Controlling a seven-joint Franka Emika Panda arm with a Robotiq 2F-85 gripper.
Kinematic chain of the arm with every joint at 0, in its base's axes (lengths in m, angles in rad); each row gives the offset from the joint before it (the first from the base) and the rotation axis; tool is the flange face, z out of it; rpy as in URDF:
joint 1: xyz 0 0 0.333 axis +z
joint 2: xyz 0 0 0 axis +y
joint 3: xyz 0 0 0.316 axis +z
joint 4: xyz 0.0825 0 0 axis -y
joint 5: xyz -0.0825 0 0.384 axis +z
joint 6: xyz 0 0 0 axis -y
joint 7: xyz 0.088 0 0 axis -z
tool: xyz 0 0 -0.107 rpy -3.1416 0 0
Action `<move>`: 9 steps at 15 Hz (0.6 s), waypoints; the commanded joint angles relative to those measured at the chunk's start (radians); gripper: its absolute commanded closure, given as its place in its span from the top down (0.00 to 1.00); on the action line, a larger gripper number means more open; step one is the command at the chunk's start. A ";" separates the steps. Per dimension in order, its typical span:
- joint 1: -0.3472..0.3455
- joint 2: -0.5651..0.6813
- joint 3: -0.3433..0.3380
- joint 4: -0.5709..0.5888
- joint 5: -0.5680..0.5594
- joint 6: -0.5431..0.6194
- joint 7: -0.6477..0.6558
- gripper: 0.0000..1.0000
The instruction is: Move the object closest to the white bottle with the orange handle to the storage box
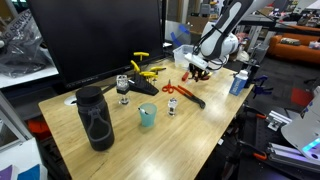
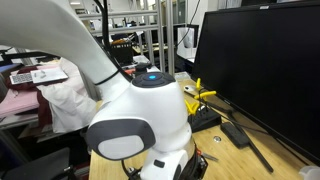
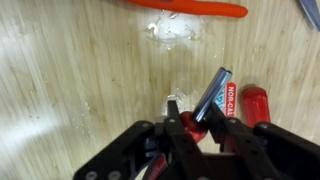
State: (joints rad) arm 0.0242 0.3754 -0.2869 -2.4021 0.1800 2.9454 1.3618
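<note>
In an exterior view, my gripper [image 1: 196, 69] hangs low over the far right part of the wooden table [image 1: 130, 140]. The white bottle with a blue label [image 1: 238, 82] stands upright to its right, near the table edge. The clear storage box [image 1: 181, 58] sits just behind the gripper. In the wrist view, my gripper [image 3: 190, 125] is shut on a red-handled tool [image 3: 253, 103] that has a bluish metal shaft. The orange-handled tool [image 3: 195, 8] lies beyond it and also shows in an exterior view [image 1: 178, 90].
A large black bottle [image 1: 95, 118], a teal cup [image 1: 147, 116], a wine glass [image 1: 123, 88] and a small glass [image 1: 172, 105] stand on the table. Yellow-handled hex keys stand by the black monitor [image 1: 95, 40]. My arm fills much of an exterior view [image 2: 140, 110].
</note>
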 commanded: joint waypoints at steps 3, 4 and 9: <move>0.043 -0.041 -0.042 -0.033 -0.122 0.035 -0.092 0.08; 0.041 -0.040 -0.040 -0.031 -0.126 0.056 -0.109 0.08; 0.151 -0.028 -0.169 -0.028 -0.191 0.152 -0.138 0.08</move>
State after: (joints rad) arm 0.0994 0.3593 -0.3653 -2.4122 0.0299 3.0370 1.2427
